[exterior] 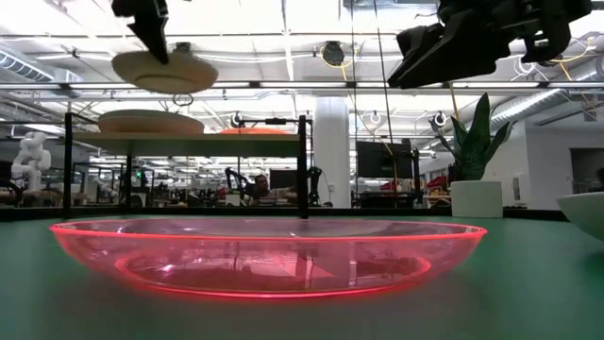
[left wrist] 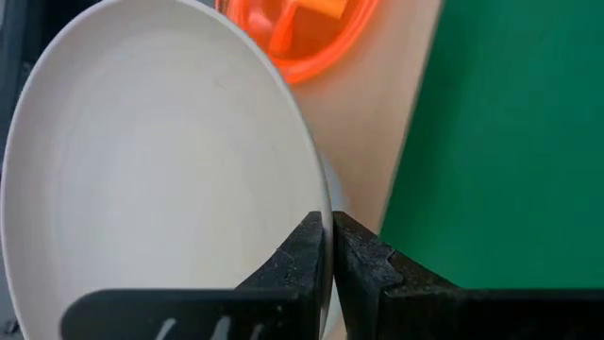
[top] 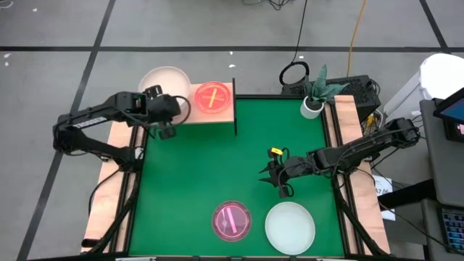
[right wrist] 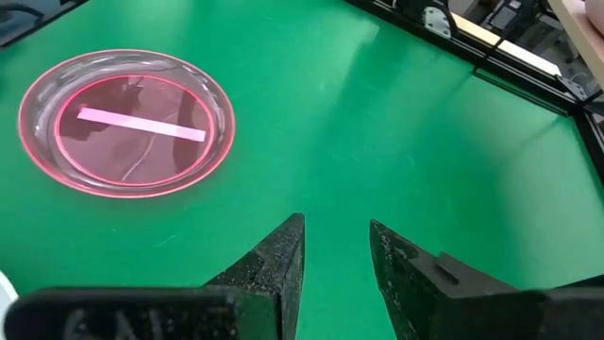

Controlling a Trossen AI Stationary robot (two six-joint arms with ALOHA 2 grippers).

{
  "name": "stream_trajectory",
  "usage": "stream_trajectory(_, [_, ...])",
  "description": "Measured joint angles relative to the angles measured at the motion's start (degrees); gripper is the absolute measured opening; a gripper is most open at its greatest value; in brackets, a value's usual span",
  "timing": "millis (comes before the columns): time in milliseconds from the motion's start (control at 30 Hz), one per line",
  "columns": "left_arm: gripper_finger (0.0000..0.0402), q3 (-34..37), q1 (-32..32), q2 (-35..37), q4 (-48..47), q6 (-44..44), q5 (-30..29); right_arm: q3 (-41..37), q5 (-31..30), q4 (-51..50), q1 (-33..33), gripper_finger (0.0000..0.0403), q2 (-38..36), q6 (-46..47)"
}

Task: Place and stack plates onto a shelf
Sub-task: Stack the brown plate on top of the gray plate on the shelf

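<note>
Left gripper (top: 168, 119) over the far-left table corner, at the left end of the shelf (top: 226, 114). Its fingers (left wrist: 300, 260) are clamped on the rim of a cream plate (top: 165, 82), held up in the air above the shelf's left end. Low view shows another pale plate (exterior: 151, 122) already lying on the shelf directly under the held one, the two apart. An orange translucent plate (top: 212, 98) with a yellow stripe sits on the shelf's right half, just beside the cream plate.

Right gripper (top: 279, 176) hovers over the green table (top: 210, 167), right of centre, fingers slightly parted, nothing between them. Magenta translucent plate (top: 232, 220) with a pale stripe lies near the front edge, left of and nearer than the right gripper. Pale mint-white plate (top: 290, 228) lies just right of it, close but not touching. White plant pot (top: 312, 106) stands at the far-right corner of the table.
</note>
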State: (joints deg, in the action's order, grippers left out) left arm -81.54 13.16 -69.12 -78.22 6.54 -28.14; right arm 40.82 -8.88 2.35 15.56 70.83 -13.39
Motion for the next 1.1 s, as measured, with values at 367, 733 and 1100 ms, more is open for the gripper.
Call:
stream_trajectory(367, [0.0026, 7.9, 7.4, 1.1, 3.9, 3.7, 4.3, 0.0, -0.2, 0.0, 0.3, 0.0105, 0.0, 0.7])
stream_trajectory(733, [0.0026, 10.7, 10.4, 1.0, 6.3, 2.4, 7.0, 0.0, -0.3, 0.0, 0.3, 0.0105, 0.0, 0.5])
stream_trajectory(1100, [0.0026, 10.8, 10.5, 1.0, 8.3, 1.3, 7.6, 0.0, -0.3, 0.0, 0.3, 0.0105, 0.0, 0.7])
